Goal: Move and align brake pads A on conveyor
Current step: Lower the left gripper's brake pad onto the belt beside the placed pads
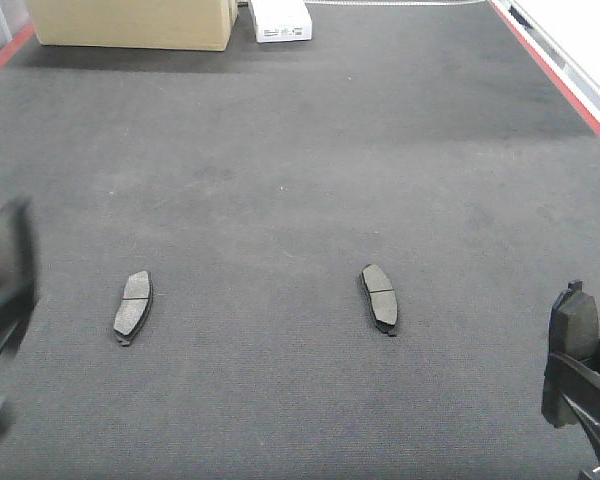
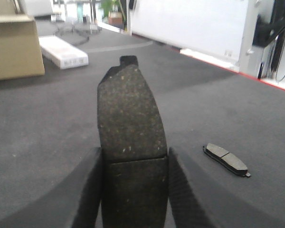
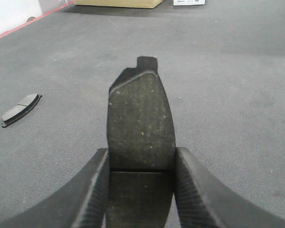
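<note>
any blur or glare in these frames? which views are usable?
Front view: left gripper smeared by motion blur, both pads lying on the conveyor sharp. Left wrist view: held brake pad crisp, white wall overexposed. Right wrist view: held pad sharp, light even, no glare.

White box (image 1: 280,20): dark print on side, too small/blurred to read
White box, left wrist view (image 2: 64,51): print on end face, illegible
Cardboard box (image 1: 130,22): no readable marks
Brake pads (image 1: 132,305): no legible stamps or nos.
</note>
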### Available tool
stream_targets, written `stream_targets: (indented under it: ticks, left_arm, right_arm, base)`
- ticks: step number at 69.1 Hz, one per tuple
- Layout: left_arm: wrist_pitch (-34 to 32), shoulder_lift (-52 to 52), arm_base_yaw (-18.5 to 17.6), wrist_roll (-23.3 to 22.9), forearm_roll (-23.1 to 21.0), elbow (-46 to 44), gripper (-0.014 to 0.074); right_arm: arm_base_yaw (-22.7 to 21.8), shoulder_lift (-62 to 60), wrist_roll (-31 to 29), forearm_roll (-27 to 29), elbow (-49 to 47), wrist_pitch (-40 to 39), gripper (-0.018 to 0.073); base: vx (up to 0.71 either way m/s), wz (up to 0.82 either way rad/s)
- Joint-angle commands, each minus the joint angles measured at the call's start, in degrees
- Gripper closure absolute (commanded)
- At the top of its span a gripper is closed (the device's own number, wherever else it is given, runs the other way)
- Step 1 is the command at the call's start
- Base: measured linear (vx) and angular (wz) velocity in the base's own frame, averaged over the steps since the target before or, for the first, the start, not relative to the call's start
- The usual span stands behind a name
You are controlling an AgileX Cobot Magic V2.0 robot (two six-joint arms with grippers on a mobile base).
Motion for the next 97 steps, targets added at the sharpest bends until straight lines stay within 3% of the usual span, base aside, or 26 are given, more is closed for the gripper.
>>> stream_targets:
  ticks: [1, 11, 22, 42, 50, 58, 78, 97]
  left_arm:
    - [-1.0, 9.5, -0.3, -1.4, 0.0, -9.3, 0.0449]
    - [6.2, 25.0, -0.3, -1.8, -0.3, -20.4, 0.0449]
    - [14.5, 39.1, -0.5, -1.7, -5.5, -31.0, 0.0449]
    - [26.4, 59.6, -6.0, -0.5, -8.9, -45.9, 0.044]
    - [30.6, 65.8, -5.3, -5.4, -8.7, -51.3, 0.0417]
    - [30.7, 69.9, -4.0, -11.5, -8.7, -53.6, 0.0383]
    - [25.0, 74.2, -2.2, -18.8, -7.0, -53.6, 0.033]
    - [24.8, 74.4, -1.4, -20.4, -7.0, -53.2, 0.033]
  right_arm:
    - [-0.1, 0.3, -0.5, -0.5, -1.8, -5.4, 0.0533]
    - [-0.1, 0.3, -0.5, -0.5, -1.8, -5.4, 0.0533]
    - [-0.1, 0.3, -0.5, -0.5, -1.8, -5.4, 0.0533]
    - [-0.1, 0.3, -0.5, -0.5, -1.8, -5.4, 0.0533]
    - [-0.1, 0.3, -0.5, -0.5, -1.8, -5.4, 0.0533]
    - [-0.1, 0.3, -0.5, -0.5, -1.8, -5.4, 0.0533]
    - [-0.1, 0.3, -0.5, -0.5, -1.8, -5.4, 0.0533]
    - [-0.1, 0.3, -0.5, -0.5, -1.8, -5.4, 0.0533]
  base:
    - [0.0, 0.0]
    - [0.0, 0.0]
    - [0.0, 0.0]
    - [0.0, 0.0]
    - [0.0, 0.0]
    - [0.0, 0.0]
    - [0.0, 0.0]
    - [0.0, 0.0]
